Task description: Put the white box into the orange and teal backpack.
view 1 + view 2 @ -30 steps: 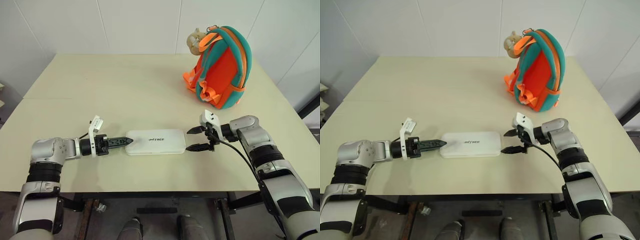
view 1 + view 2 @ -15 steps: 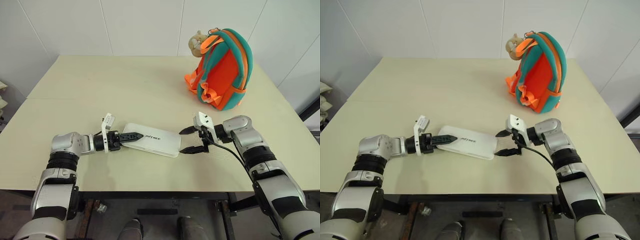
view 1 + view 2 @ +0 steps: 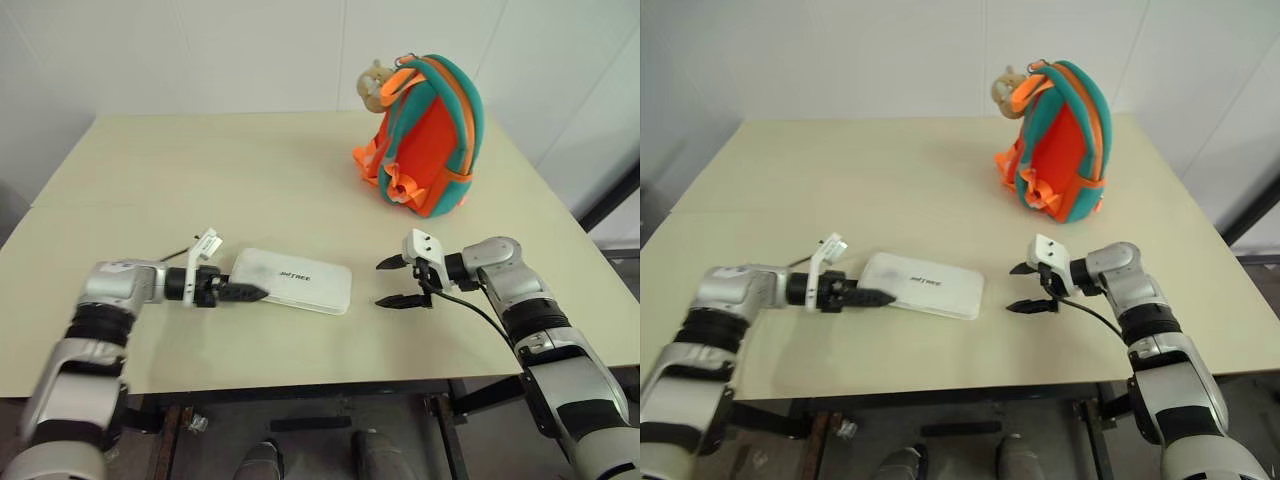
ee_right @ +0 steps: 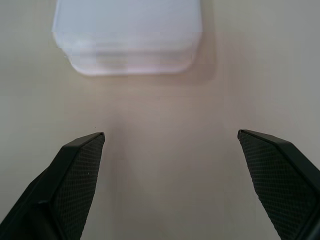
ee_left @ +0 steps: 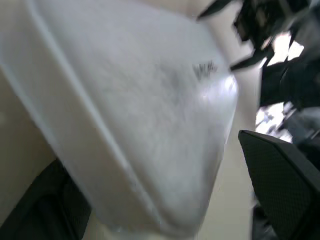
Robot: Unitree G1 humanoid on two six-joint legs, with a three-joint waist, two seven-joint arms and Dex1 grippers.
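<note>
Flat white rectangular case with rounded corners and small dark lettering (image 3: 291,280) is lying flat on the pale beige worktop (image 3: 200,190), near the front edge, skewed a bit so its long axis is running slightly off square to that edge.

My left tool (image 3: 240,293) is sitting at the case's left short end, black fingers spread wide. In the left wrist view the case's end (image 5: 150,125) is lying between my two fingers (image 5: 285,185), close up; I cannot tell whether the pads are touching it. The case is not lifted.

My right tool (image 3: 396,282) is hovering just beside the case's right short end, clearly apart from it, with bare worktop between. Its fingers are standing wide open, one above the other in the head views, gripping nothing. In the right wrist view the case's end (image 4: 127,37) is showing beyond the open fingertips (image 4: 80,165), with a strip of worktop in between.

Small orange backpack with teal trim and straps (image 3: 425,135) is standing upright at the far right of the worktop, well apart from the case and both tools. A tan plush toy (image 3: 372,85) is hanging at its top on the left side. Orange webbing loops are dangling off its lower front.
</note>
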